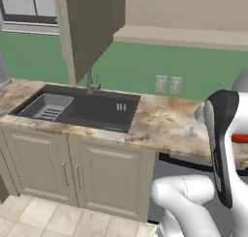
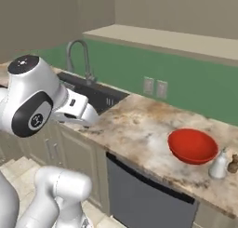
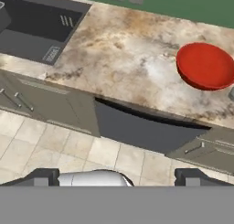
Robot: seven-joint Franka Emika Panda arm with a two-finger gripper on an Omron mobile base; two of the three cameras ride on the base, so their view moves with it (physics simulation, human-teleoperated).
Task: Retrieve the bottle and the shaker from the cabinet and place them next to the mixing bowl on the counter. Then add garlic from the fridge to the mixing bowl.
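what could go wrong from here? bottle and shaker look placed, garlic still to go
1. The bottle and shaker stand close beside the mixing bowl, near the counter front edge; a careless garlic drop could topple them.
2. The cabinet door hangs open over the sink; the arm could clip it while swinging.
3. The gripper is open and empty, off the counter.

Bowl, bottle and shaker together on the counter.
You see the glossy red bowl point(image 2: 193, 145) upright on the marbled counter point(image 2: 139, 124). At its 4 o'clock in the right base view, the pale bottle point(image 2: 218, 165) stands upright just beside it, the dark brown shaker point(image 2: 233, 163) right next to the bottle at 3 o'clock. The beige cabinet point(image 1: 92, 28) hangs above.
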